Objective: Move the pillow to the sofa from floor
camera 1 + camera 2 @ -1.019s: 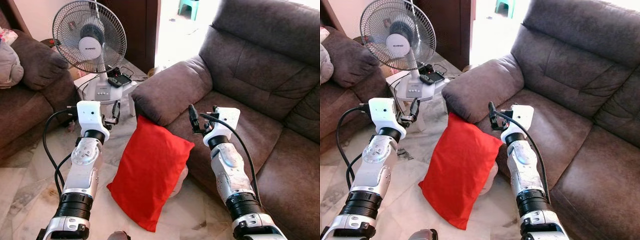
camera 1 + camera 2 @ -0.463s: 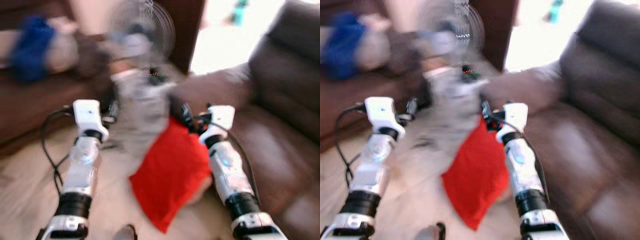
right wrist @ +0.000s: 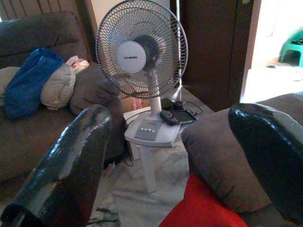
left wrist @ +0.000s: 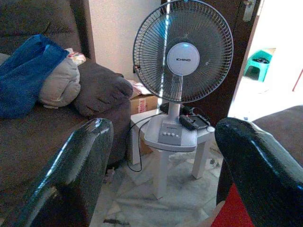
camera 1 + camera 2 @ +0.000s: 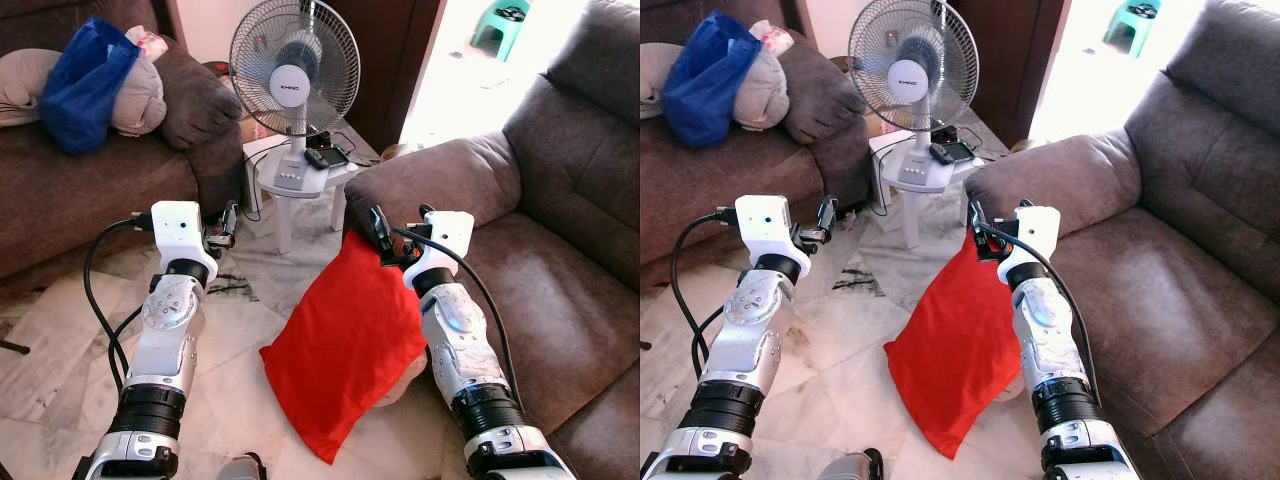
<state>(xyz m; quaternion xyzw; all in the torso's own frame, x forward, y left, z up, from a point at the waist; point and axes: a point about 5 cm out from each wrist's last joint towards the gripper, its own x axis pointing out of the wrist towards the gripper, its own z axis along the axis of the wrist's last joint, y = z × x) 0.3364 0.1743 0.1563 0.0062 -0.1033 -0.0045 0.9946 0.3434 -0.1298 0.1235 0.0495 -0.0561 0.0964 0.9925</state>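
Leaning against the sofa (image 5: 560,270) front, standing on the floor (image 5: 60,370): red pillow (image 5: 345,345). Flanking it, both spread wide and empty: left gripper (image 5: 228,224), right gripper (image 5: 400,228). Best closing in evenly from both sides, gripping mid-height. Showing the fan (image 4: 182,52) closer from the wrists.

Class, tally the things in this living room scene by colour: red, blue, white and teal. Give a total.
Red: 1, the pillow
Blue: 1, the bag
White: 2, the fan and the small table
Teal: 1, the stool
Total: 5
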